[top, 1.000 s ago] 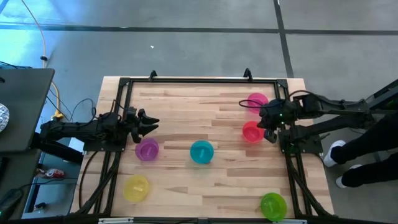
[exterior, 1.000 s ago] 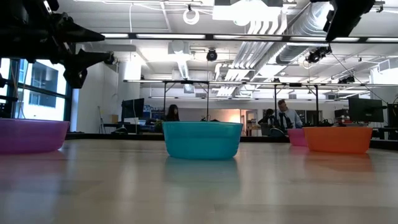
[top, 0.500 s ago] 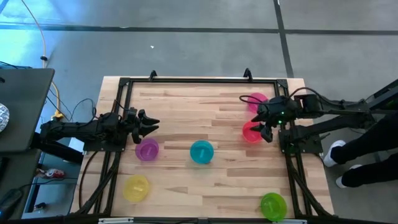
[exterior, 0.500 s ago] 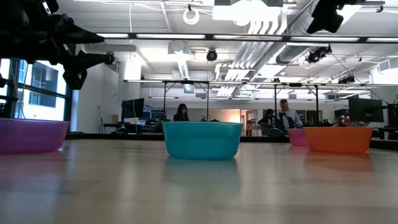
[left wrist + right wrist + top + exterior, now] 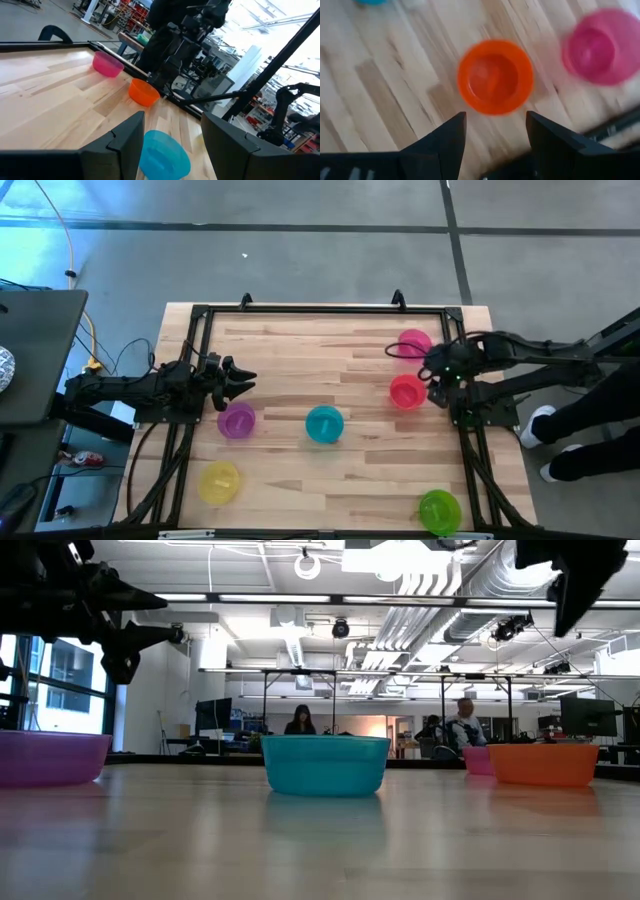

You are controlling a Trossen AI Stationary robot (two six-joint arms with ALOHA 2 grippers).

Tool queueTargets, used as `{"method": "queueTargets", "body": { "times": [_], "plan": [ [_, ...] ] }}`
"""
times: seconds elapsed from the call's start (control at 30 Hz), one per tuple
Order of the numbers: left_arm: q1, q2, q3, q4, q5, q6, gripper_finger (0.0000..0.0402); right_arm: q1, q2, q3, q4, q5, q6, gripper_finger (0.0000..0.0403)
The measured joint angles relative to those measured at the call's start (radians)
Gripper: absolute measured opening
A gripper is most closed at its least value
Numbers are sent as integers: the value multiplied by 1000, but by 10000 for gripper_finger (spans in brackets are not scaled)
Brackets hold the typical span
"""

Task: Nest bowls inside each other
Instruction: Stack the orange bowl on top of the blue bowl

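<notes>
Six bowls stand on their bases on the wooden table: pink (image 5: 413,343) and orange (image 5: 407,391) at the far right, purple (image 5: 237,420) and teal (image 5: 324,424) in the middle, yellow (image 5: 219,482) and green (image 5: 439,510) near the front. My right gripper (image 5: 437,383) is open and empty, above the table just right of the orange bowl (image 5: 495,77), with the pink bowl (image 5: 600,47) beyond. My left gripper (image 5: 243,378) is open and empty, held above the table just beyond the purple bowl, and looks over the teal bowl (image 5: 162,152).
A black metal frame (image 5: 300,310) runs around the table's edges. Bare wood lies between the bowls, at the table's middle and far left. People sit and stand in the room behind the table (image 5: 300,722). A person's legs show beside the table's right edge (image 5: 580,430).
My right gripper has swung a little toward the table's left, over the orange bowl, and then back toward the right edge, opening and staying above the bowls. No bowl has moved.
</notes>
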Motion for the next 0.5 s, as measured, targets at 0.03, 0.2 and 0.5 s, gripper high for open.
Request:
{"method": "queueTargets", "body": {
  "times": [0.03, 0.2, 0.5],
  "plan": [
    [0, 0, 0, -1, 0, 0, 184, -6, 4, 0, -9, 0, 17, 197],
    [0, 0, 0, -4, -1, 0, 184, -57, 24, 0, -15, 11, 131, 197],
    [0, 0, 0, -30, -1, -20, 184, -173, 109, -9, -9, 58, 298, 197]
  ]
}}
